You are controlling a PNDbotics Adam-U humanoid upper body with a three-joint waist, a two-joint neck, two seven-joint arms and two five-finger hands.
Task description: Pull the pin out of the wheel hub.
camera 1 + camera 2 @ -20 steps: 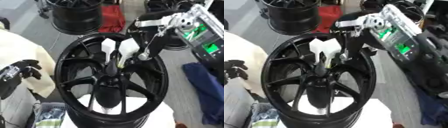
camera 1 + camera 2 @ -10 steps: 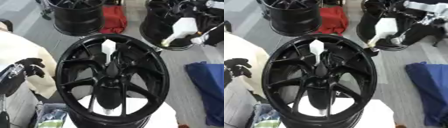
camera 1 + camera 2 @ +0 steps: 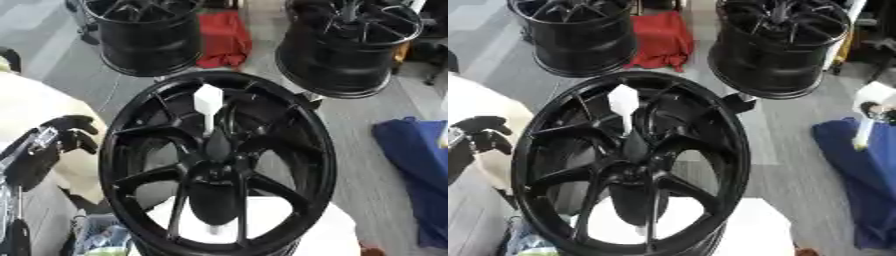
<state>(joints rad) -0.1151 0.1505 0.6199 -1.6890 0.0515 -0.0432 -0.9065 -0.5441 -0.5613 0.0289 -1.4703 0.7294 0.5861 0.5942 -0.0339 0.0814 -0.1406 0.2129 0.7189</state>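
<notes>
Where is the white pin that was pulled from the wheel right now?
In the right eye view the pulled pin hangs at the far right edge over the blue cloth, well clear of the wheel; another white pin stands in it.

The robot's left hand [image 3: 70,132] is black with thick rounded fingers, and its forearm carries a silver metal part (a bracket, it seems) near the wrist.

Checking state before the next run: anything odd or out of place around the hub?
Yes. One white pin still stands upright in the wheel hub, and a second white pin is at the right edge above the blue cloth. What holds it is out of view. The left hand idles curled at left.
</notes>
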